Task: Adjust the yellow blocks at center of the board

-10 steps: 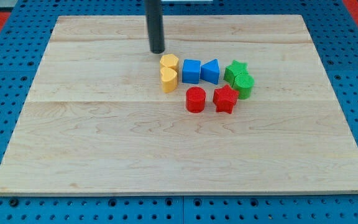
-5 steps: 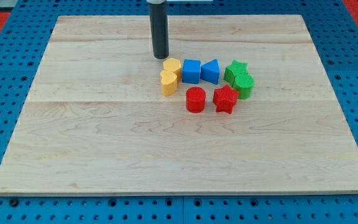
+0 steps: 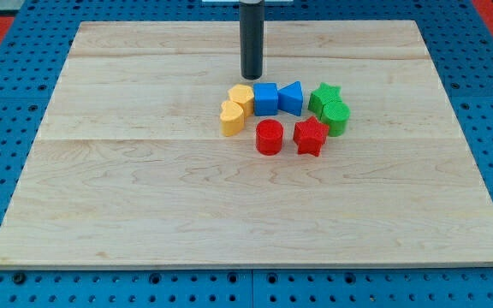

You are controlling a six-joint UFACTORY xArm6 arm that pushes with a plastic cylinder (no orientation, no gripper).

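Observation:
Two yellow blocks sit near the board's middle: a yellow hexagonal block and a yellow heart-like block touching it just below and to its left. My tip is just above them toward the view's top, a little right of the upper yellow block and above the blue cube. A small gap shows between the tip and both blocks.
A blue wedge-like block sits right of the blue cube. A green star and a green round block sit further right. A red cylinder and a red star lie below. The wooden board lies on blue pegboard.
My tip has moved to the view's right and slightly down. The two yellow blocks have shifted a little down and the upper one now touches the blue cube.

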